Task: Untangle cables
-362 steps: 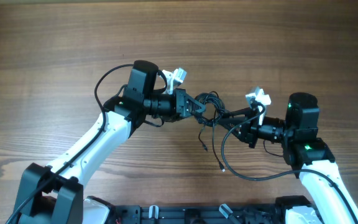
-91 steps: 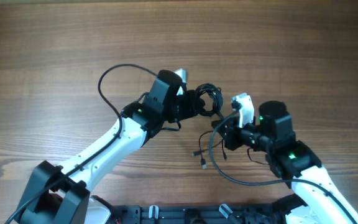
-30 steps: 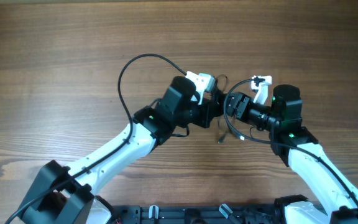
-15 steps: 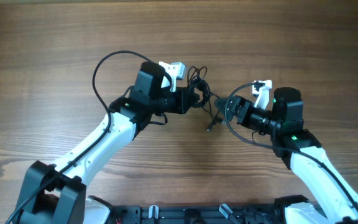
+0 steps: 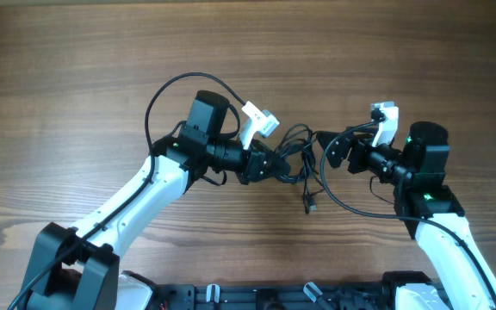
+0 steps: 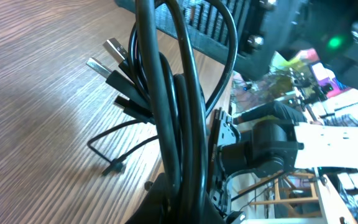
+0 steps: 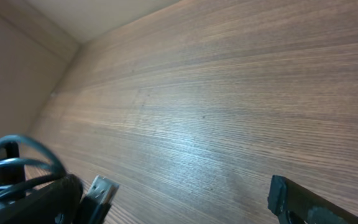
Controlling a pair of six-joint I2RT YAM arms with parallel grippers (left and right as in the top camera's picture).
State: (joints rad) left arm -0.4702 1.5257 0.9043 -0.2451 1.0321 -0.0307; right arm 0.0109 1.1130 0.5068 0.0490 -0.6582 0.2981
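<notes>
Separation of the tangle is the step in hand. The left arm's fingers are pressed together on the bundle of thin black flexible cables and carry it over the brown wood-grain worktop. In the left wrist view, looped strands rise out of that pinch, and flat silver plugs stick out to one side. One loose strand hangs from the bundle, with its small plug end down near the worktop. The right arm's fingers are spread wide and empty, just beside the bundle. As I judge it, the next move calls for the right fingers to close on a single strand or plug, not the whole clump. They should then draw it away sideways while the left pinch anchors the rest.
</notes>
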